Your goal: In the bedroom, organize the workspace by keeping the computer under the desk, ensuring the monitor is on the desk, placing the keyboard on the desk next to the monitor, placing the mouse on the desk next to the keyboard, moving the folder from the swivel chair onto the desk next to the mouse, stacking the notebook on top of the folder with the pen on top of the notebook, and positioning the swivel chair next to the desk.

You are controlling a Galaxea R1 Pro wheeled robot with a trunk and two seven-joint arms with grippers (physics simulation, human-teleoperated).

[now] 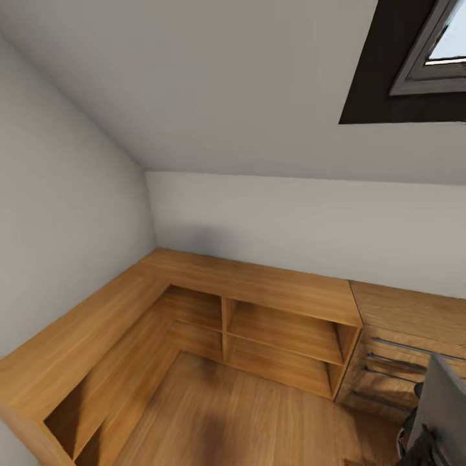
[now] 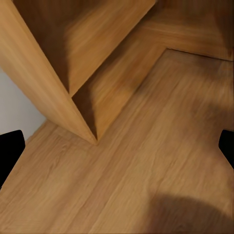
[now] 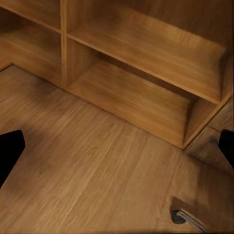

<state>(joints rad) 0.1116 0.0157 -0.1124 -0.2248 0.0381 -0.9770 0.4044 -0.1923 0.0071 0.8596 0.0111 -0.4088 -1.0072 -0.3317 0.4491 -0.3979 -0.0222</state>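
Corner of attic room. L-shaped wooden shelving [image 1: 226, 304] across lower half of head frame, drawer unit [image 1: 401, 349] at right, skylight [image 1: 421, 58] upper right. Wood floor [image 1: 259, 421] below. Left gripper [image 2: 117, 146] spread wide, empty. Right gripper [image 3: 117, 148] likewise released, over floor. Grey panel lower right corner.

Window [image 1: 440, 48]: cut by the head view's top and right edges; one corner of frame and dark surround visible.
Chest of drawers [image 1: 401, 349]: runs off the right edge; lower drawers partly covered by a grey panel, itself cut at the bottom right corner.
Corner shelving [image 1: 285, 336]: its near end is cut by the bottom left edge.
Left gripper [image 2: 117, 148]: only two black fingertips [image 2: 10, 148] at the picture's sides.
Right gripper [image 3: 117, 148]: likewise, black fingertips [image 3: 9, 148] only.
Small dark object with metal bar [image 3: 185, 217]: cut by the bottom edge, unidentifiable.
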